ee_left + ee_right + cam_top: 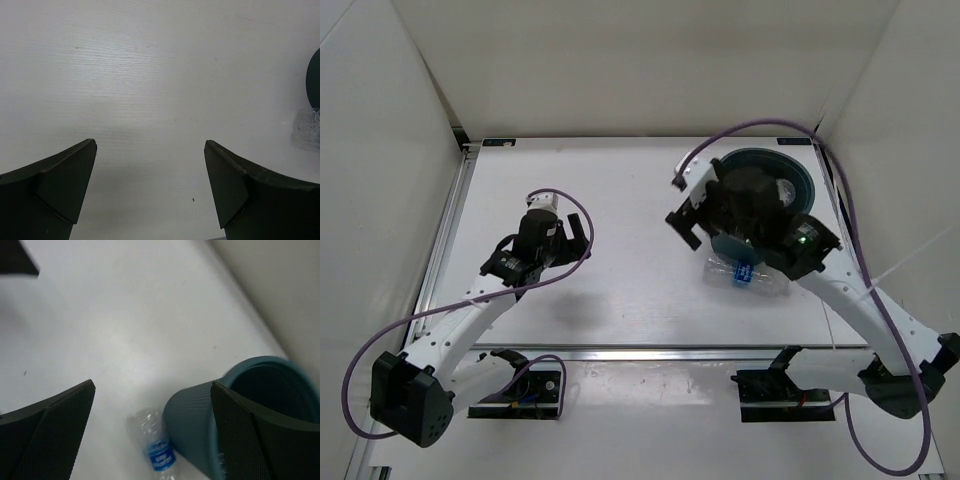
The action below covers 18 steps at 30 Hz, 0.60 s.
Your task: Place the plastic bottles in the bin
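The bin stands at the back right, mostly hidden under my right arm; a pale clear shape shows inside it. The blue-labelled bottle lies on its side on the table, against the bin's near side. In the right wrist view the bottle lies beside the bin's wall. My right gripper is open and empty, above the table left of the bin. My left gripper is open and empty over bare table. The black-labelled, red-labelled and unlabelled bottles are not separately visible.
White walls enclose the table at the back and both sides. In the left wrist view, the bin's dark edge and a bit of clear bottle show at the far right. A purple cable loops off each arm.
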Tool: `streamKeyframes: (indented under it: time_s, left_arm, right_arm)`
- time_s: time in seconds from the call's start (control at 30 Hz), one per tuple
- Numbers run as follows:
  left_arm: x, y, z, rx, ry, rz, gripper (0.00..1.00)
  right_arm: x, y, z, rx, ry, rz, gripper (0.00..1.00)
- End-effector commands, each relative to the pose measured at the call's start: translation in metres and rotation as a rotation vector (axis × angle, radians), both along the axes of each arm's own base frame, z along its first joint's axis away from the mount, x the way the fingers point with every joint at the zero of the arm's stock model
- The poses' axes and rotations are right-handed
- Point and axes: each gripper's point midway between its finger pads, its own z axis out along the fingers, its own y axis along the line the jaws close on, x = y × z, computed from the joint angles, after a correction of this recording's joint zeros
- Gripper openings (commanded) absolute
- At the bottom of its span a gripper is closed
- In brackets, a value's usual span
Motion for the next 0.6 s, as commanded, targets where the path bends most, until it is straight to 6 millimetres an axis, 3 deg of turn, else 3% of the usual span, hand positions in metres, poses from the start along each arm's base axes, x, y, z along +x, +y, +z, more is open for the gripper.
streamKeyframes:
  time_s: [0.0,0.1,0.3,0.57]
  left_arm:
    - [-0.002,0.006,-0.001,0.005,-0.001,0.024,1.00]
    - [0.000,0.005,-0.003,0.017,0.007,0.018,1.00]
    - [0.003,0.004,-0.005,0.032,0.022,0.012,1.00]
    - [0.000,0.004,-0.002,0.030,0.015,0.000,1.00]
  right_arm:
    - [-0.021,0.004,-0.085,-0.201,0.144,0.049,1.00]
    - [-0.036,0.002,-0.142,-0.341,0.203,0.042,1.00]
    - [-0.029,-0.012,-0.211,-0.518,0.242,-0.076,1.00]
    - [-0.008,-0.040,-0.248,-0.699,0.196,-0.238,1.00]
